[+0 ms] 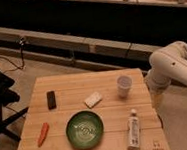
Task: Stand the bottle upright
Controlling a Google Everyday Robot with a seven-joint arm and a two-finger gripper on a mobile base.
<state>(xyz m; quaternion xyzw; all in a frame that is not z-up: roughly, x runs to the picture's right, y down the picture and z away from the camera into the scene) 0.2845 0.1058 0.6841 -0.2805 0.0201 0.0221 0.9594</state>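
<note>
The bottle (134, 131) is slim and whitish with a white cap and a printed label. It lies flat on the wooden table (63, 90) near the front right corner, its cap pointing to the far side, just right of the green bowl (84, 129). My white arm comes in from the right. The gripper (157, 102) hangs at the table's right edge, behind and to the right of the bottle and apart from it. It holds nothing that I can see.
A short white cup (124, 85) stands at the back right, close to the gripper. A flat white block (93, 99) lies mid-table, a black object (51, 99) at the left, and an orange carrot (43, 133) at the front left. A low ledge runs behind the table.
</note>
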